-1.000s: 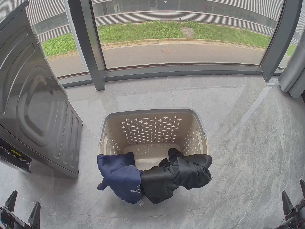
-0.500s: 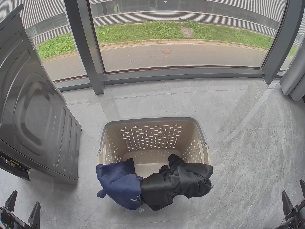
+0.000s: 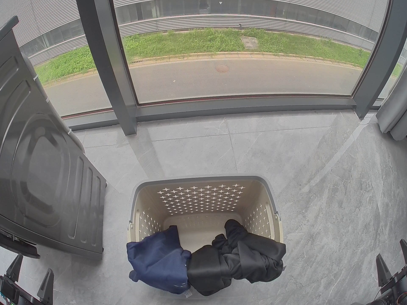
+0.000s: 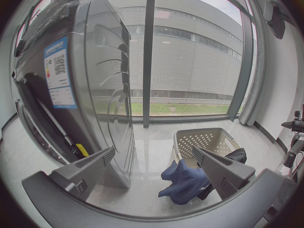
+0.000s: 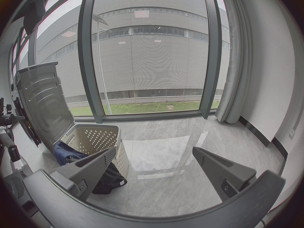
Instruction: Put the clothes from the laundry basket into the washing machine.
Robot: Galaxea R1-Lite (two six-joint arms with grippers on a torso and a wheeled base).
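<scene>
Beige laundry basket [image 3: 202, 179]: on the floor, centre, right of the washing machine [image 3: 51, 191]. Navy garment [image 3: 159, 261] and black garment [image 3: 239, 257]: draped side by side over its near rim. Left gripper [image 3: 33, 272], right gripper [image 3: 391, 259]: low at the near corners, spread wide, empty. Step: approach, nothing grasped yet. Next move likely calls for one gripper to close on a garment fold.

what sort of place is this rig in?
Probably a home-style laundry corner: a washing machine on the tiled floor, a laundry basket beside it with clothes draped over its rim, and tall windows facing a road.
</scene>
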